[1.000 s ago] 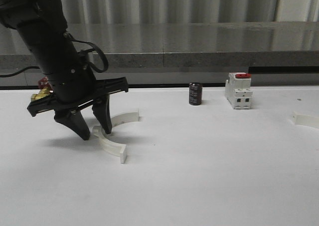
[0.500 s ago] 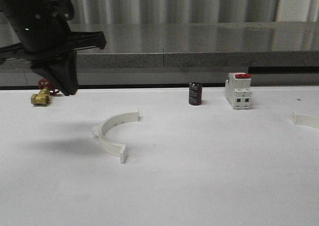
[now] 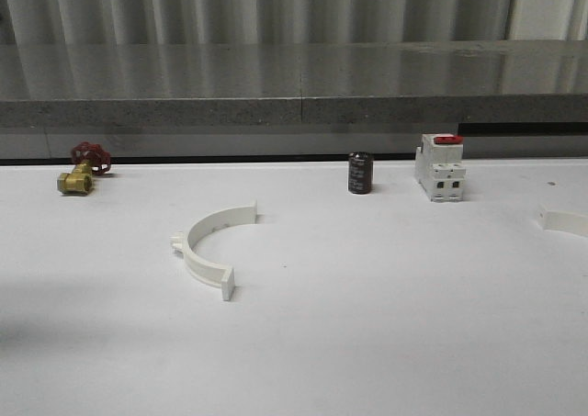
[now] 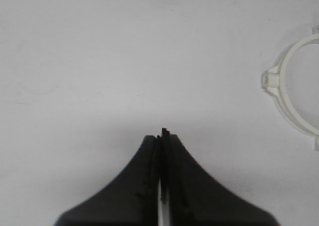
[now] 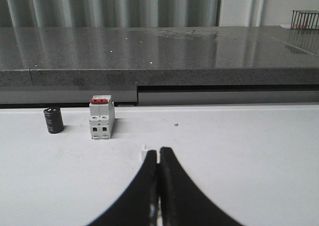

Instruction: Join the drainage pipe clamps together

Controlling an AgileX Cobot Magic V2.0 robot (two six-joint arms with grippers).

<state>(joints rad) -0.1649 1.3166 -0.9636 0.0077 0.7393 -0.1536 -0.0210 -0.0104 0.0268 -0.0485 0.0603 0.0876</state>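
We observe one white plastic semicircular half-ring clamp (image 3: 207, 247) lying flat on the white counter (image 3: 386, 324), at eight o'clock from the black cylinder (image 3: 359, 173). A second white clamp piece (image 3: 562, 220) sits at the three o'clock edge. Left claw (image 4: 162, 136) and right claw (image 5: 158, 153) both have fingers pressed together, gripping nothing.

Front camera sits low, facing forward across the white table (image 3: 386, 324) toward the grey ledge (image 3: 303, 81). Left wrist camera stares straight down, close. Right wrist camera looks level; it shows the black cylinder (image 3: 359, 173) and breaker (image 3: 439, 166).
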